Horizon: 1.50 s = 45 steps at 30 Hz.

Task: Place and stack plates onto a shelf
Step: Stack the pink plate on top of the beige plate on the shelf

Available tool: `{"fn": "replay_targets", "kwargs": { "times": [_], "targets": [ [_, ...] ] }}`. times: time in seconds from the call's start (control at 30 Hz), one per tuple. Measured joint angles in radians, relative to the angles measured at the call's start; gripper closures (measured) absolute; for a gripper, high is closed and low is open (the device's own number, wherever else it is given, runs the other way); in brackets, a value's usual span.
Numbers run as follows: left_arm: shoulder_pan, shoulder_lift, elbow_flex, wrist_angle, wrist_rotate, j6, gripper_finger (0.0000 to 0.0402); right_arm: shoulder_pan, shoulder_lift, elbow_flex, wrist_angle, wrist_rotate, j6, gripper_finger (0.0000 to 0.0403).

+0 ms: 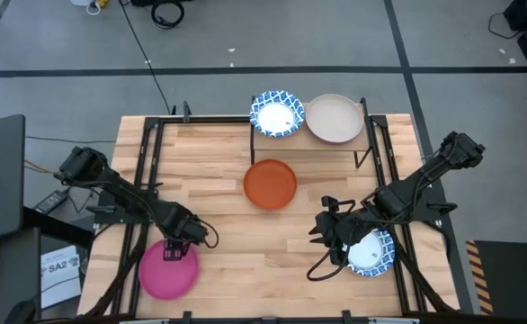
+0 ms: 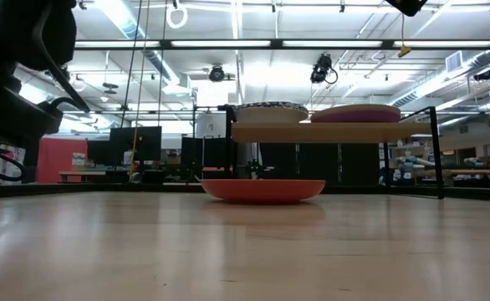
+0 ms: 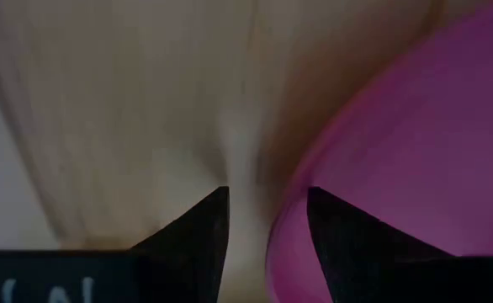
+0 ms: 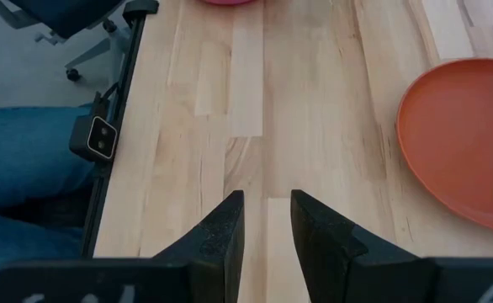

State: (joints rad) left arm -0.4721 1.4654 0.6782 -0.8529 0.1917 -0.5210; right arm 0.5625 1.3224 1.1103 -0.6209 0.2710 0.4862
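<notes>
Near the front edge of the table [image 1: 218,261], toward its left corner, the left gripper [image 1: 175,245] stood at the rim of the pink plate [image 1: 166,270], its jaws partly open with one finger over the plate's edge and nothing gripped. Toward the front right corner, the right gripper [image 1: 326,236] hovered with jaws narrowly parted and empty, just beside a blue-patterned plate [image 1: 373,252]. At the table's middle lay the orange plate [image 1: 270,184]. At the back edge the shelf [image 2: 329,132] carried another blue-patterned plate [image 1: 276,114] and a beige plate [image 1: 334,118], side by side.
</notes>
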Motion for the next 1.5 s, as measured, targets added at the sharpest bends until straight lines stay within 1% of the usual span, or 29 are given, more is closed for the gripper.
{"fn": "replay_targets", "kwargs": {
  "times": [0.2,0.33,0.4,0.53,0.73,0.87,0.93,1.07,1.2,1.5],
  "targets": [
    [0.0,0.0,-0.007,0.021,-0.001,-0.055,0.0235,0.0,0.0,0.0,0.0,0.0,0.0,0.0298],
    [0.0,0.0,-0.007,0.023,-0.003,-0.047,0.0236,0.0,0.0,0.0,0.0,0.0,0.0,0.0298],
    [0.0,0.0,-0.007,0.024,-0.003,-0.046,0.0242,0.0,0.0,0.0,0.0,0.0,0.0,0.0298],
    [0.0,0.0,-0.007,0.024,-0.001,-0.044,0.0272,0.0,0.0,0.0,0.0,0.0,0.0,0.0298],
    [0.0,0.0,-0.006,0.021,0.006,-0.066,0.0334,0.0,0.0,0.0,0.0,0.0,0.0,0.0298],
    [0.0,-0.002,-0.005,0.024,0.04,-0.066,0.0369,0.0,0.0,0.0,0.0,0.0,0.0,0.0298],
    [0.0,-0.002,-0.005,0.024,0.056,-0.073,0.0377,0.0,0.0,0.0,0.0,0.0,0.0,0.0298],
    [0.0,-0.002,-0.005,0.026,0.087,-0.118,0.0378,0.0,0.0,0.0,0.0,0.0,0.0,0.0298],
    [-0.001,-0.002,-0.005,0.04,0.093,-0.172,0.0378,0.0,0.0,0.0,0.0,0.0,0.0,0.0298],
    [0.0,-0.002,-0.005,0.159,0.093,-0.257,0.0378,0.0,0.0,0.0,0.0,0.0,0.0,0.0298]
  ]
}}
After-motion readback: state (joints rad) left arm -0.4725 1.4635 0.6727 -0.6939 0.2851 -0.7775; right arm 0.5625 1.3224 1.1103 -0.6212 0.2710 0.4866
